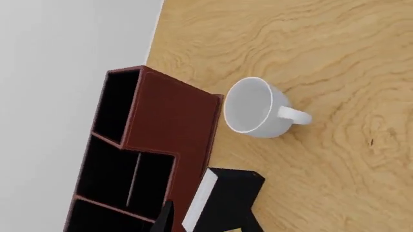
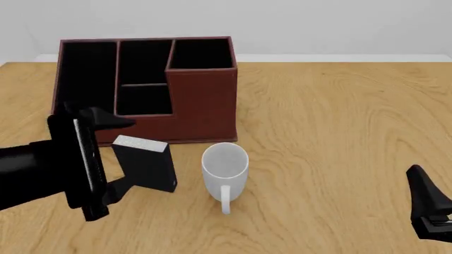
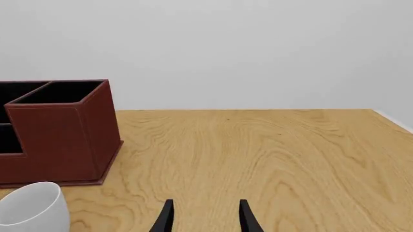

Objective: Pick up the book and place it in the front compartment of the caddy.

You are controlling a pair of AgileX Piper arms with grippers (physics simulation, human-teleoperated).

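Note:
The book (image 2: 146,164), a thick black hardcover with its white page edge on top, stands upright on the table just in front of the caddy (image 2: 201,100). It also shows in the left wrist view (image 1: 226,195), beside the caddy (image 1: 171,125). My left gripper (image 2: 128,156) is open, with one finger on each side of the book at its height. In the left wrist view the gripper (image 1: 206,223) has the book between its fingers. My right gripper (image 2: 425,203) is open and empty, low at the near right, far from the book; it also shows in the right wrist view (image 3: 205,217).
A white mug (image 2: 224,168) stands just right of the book, handle towards me; it also shows in the left wrist view (image 1: 255,107). The caddy's taller corner section (image 3: 65,130) is at its right end. Bare wooden table (image 2: 339,132) lies to the right.

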